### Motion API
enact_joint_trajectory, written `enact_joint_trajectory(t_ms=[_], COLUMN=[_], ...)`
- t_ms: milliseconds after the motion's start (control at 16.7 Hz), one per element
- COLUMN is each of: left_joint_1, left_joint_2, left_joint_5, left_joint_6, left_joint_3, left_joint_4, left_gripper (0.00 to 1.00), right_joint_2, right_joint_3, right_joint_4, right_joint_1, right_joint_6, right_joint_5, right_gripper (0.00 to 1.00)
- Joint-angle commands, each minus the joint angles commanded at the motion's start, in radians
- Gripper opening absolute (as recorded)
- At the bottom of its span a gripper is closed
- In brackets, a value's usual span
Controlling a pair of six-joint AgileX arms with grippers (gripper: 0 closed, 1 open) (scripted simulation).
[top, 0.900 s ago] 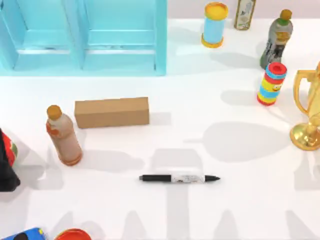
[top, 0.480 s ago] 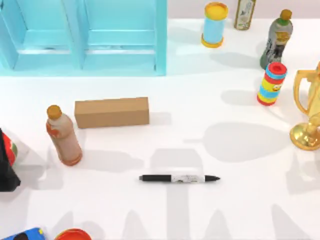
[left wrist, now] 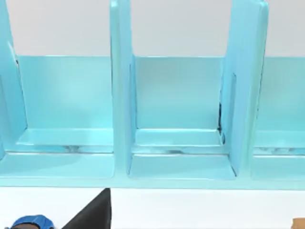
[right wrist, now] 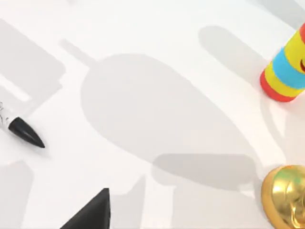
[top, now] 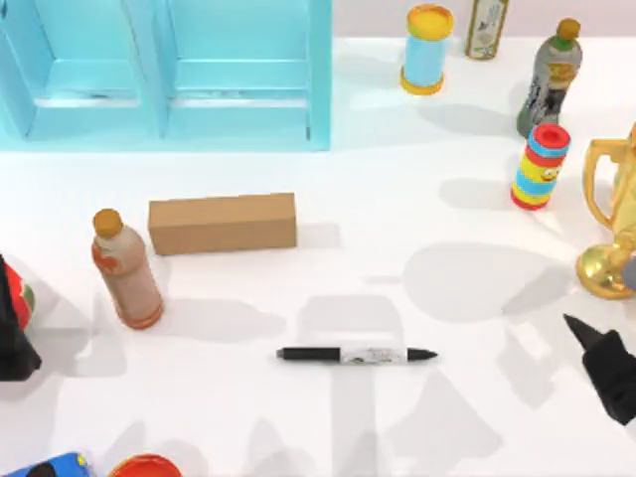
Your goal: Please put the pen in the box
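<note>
Now reaching: right arm approaches the pen

Overhead, the pen [top: 357, 355] lies flat on the white table [top: 417, 229], its pointed tip toward the table's right. The brown carton [top: 223, 223] sits well apart, up and to the left, with the blue shelf unit [top: 164, 75] behind it. The right gripper [top: 606, 363] enters at the right edge, holding nothing; whether its fingers are spread cannot be told. The left arm [top: 12, 328] sits parked at the left edge.

From the left wrist, the blue shelf unit [left wrist: 171, 119] faces the camera.

From the right wrist, the pen's tip [right wrist: 24, 132] lies near the edge. A good grasp likely means centring over the white middle section, fingers straddling the barrel crosswise, then descending straight.
</note>
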Motion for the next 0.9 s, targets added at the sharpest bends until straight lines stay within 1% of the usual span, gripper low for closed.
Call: enact_joint_trajectory(t_ms=[240,480,720,900], left_joint_1=[0.000,0.000,0.000,0.000], left_joint_2=[0.000,0.000,0.000,0.000], left_joint_5=[0.000,0.000,0.000,0.000], left_joint_6=[0.000,0.000,0.000,0.000], left_joint_3=[0.000,0.000,0.000,0.000], left_joint_4=[0.000,0.000,0.000,0.000], left_gripper=[1.00,1.00,1.00,1.00], right_joint_2=[0.346,0.666,0.922,1.060], right_joint_3=[0.236,0.476,0.690,0.822], right_joint_4=[-0.160,-0.313,-0.438,-0.508], right_joint_1=[0.165,0.309,0.418,0.474], right_joint_6=[-0.123,-0.221,-0.287,-0.315], right_joint_5=[0.016,0.053,0.103,0.143], right_gripper=[1.00,1.00,1.00,1.00])
